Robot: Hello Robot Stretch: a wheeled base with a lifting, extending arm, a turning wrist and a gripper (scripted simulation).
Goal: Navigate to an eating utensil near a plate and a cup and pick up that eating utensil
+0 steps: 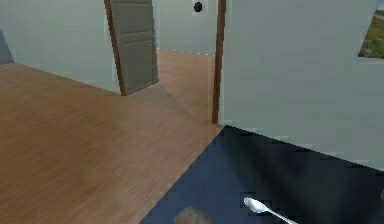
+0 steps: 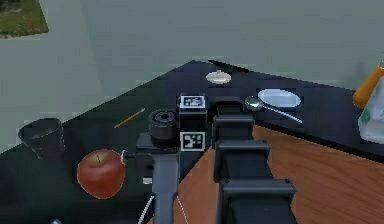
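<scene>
A spoon (image 1: 265, 208) lies on a dark table (image 1: 300, 170) in the forward view. The arm side view shows another spoon just beside a white plate (image 2: 279, 98). A dark cup (image 2: 41, 137) and an apple (image 2: 101, 172) sit near the gripper (image 2: 150, 152). I cannot tell whether it holds anything.

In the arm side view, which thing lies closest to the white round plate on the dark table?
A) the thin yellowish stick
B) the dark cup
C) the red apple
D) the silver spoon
D: the silver metal spoon lies right beside the white round plate, along its near edge, on the dark table.
</scene>
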